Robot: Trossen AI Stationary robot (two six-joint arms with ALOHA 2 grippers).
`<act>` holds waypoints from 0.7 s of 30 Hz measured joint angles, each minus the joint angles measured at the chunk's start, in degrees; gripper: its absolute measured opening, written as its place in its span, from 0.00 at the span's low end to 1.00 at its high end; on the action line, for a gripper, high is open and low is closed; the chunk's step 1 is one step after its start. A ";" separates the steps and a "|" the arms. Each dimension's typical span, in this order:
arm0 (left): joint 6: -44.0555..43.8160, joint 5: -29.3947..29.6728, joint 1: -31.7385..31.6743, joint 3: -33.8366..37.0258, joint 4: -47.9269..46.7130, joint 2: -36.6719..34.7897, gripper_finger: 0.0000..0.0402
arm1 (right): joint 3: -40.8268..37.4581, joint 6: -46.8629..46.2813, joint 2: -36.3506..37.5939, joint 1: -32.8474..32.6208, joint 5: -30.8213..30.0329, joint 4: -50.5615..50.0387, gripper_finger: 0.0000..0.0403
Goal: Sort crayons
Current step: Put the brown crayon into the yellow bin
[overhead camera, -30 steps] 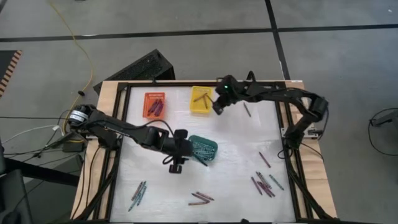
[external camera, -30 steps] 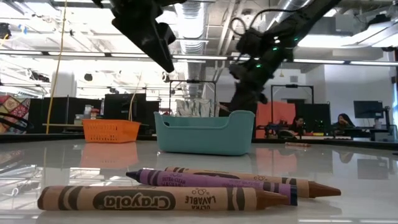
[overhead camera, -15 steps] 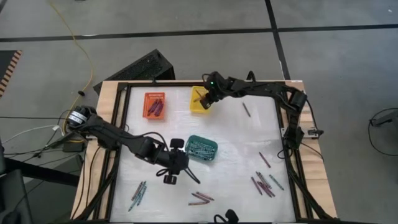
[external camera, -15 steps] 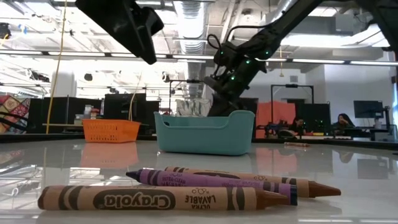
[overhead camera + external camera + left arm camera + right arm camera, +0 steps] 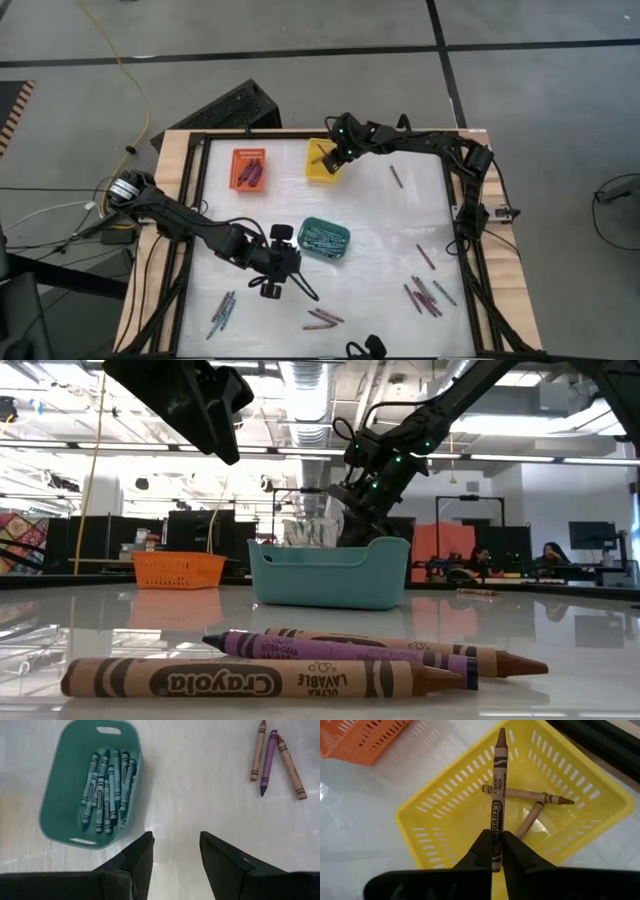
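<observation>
My right gripper [image 5: 495,851] hangs over the yellow basket [image 5: 315,172] at the table's far middle, shut on a brown crayon [image 5: 497,795]. Two brown crayons [image 5: 527,796] lie crossed on that basket's floor. My left gripper [image 5: 176,840] stands open above the bare table, just near-left of the teal basket [image 5: 60,810], which holds several teal crayons [image 5: 105,790]. Ahead of it, three loose crayons [image 5: 272,760] lie flat on the table. The orange basket [image 5: 249,168] holds purple crayons. My right gripper pinches the brown crayon's flat end [image 5: 494,855] between its two fingertips. The crayon runs on along the fingers' line, its point [image 5: 501,732] leading. The fingers slant down from the table's right side. The crayon is lifted clear, above the yellow basket's inside.
Loose crayons lie in groups near the front edge: at the left [image 5: 222,312], the middle [image 5: 323,318] and the right [image 5: 425,297]. Single ones lie at the right [image 5: 426,257] and far right [image 5: 397,177]. A dark frame [image 5: 200,200] rims the white table.
My right gripper has carried the brown crayon toward the table's left, from beside the yellow basket to above it. My left gripper has swung away from the teal basket toward the table's near edge, staying open. Both arms have nearly stopped in the last half second.
</observation>
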State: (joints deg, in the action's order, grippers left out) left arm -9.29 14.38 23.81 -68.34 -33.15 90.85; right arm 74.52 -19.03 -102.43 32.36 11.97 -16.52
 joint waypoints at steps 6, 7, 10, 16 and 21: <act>-0.24 0.57 0.00 0.00 0.01 0.00 0.38 | 0.00 0.21 0.00 0.00 0.02 -0.14 0.11; -0.35 0.60 0.00 0.00 0.00 0.00 0.38 | 0.00 0.42 0.00 0.00 0.00 -0.14 0.12; -0.51 0.65 0.00 0.00 0.02 0.00 0.38 | 0.00 0.87 0.00 0.00 -0.02 -0.13 0.12; -0.62 0.64 0.00 0.00 0.00 0.00 0.38 | 0.00 1.45 0.00 0.00 -0.02 -0.13 0.13; -0.64 0.64 0.00 0.00 0.00 0.00 0.38 | 0.00 3.63 0.64 -0.13 0.04 -0.48 0.13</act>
State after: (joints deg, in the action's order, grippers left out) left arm -9.93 15.03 23.81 -68.34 -33.15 90.85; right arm 74.52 -15.40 -101.80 32.23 12.01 -17.00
